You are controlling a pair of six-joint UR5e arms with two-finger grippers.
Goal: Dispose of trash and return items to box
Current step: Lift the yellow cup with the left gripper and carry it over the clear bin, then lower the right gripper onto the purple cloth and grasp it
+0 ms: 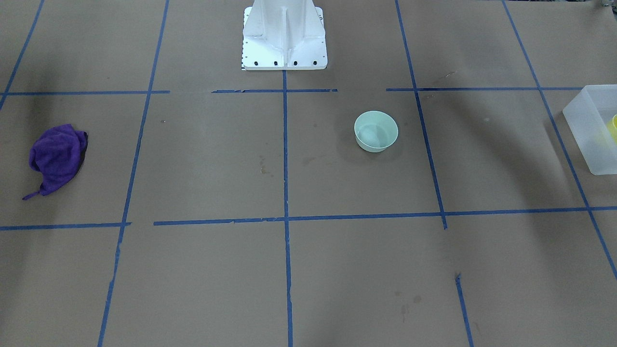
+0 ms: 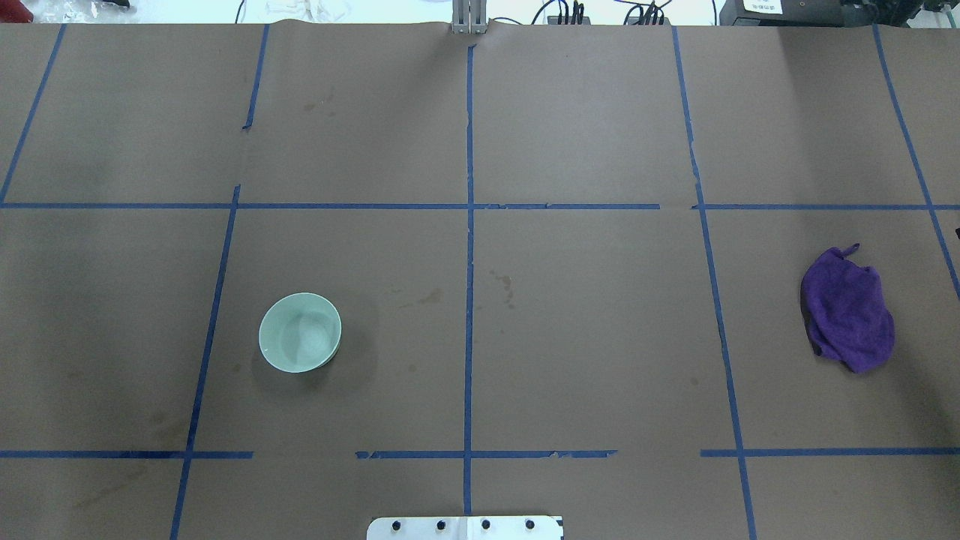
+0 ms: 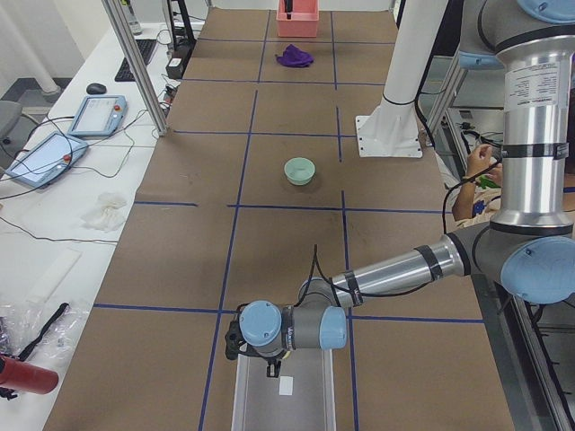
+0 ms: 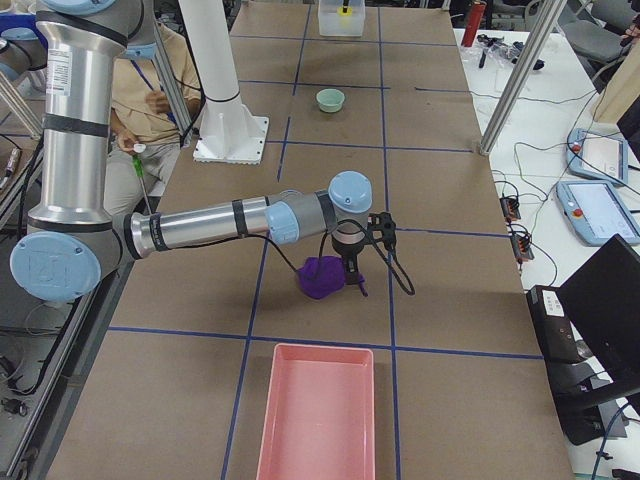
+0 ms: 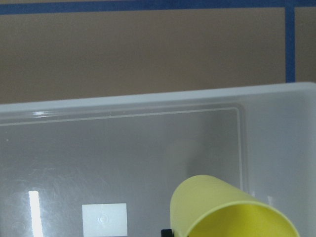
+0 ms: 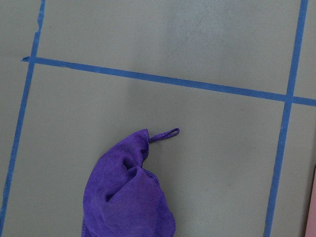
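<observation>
Left hand [image 3: 272, 368] by cup [image 5: 224, 210], over box [image 5: 148, 101]

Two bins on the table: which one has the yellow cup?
The frosted white bin at the robot's left end of the table. The yellow cup shows within its walls. The pink bin at the right end shows no cup.

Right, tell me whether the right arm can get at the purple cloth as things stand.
Probably yes. The right end effector hangs close above the purple cloth, and the right wrist view shows only bare table around it, with nothing in between.
</observation>
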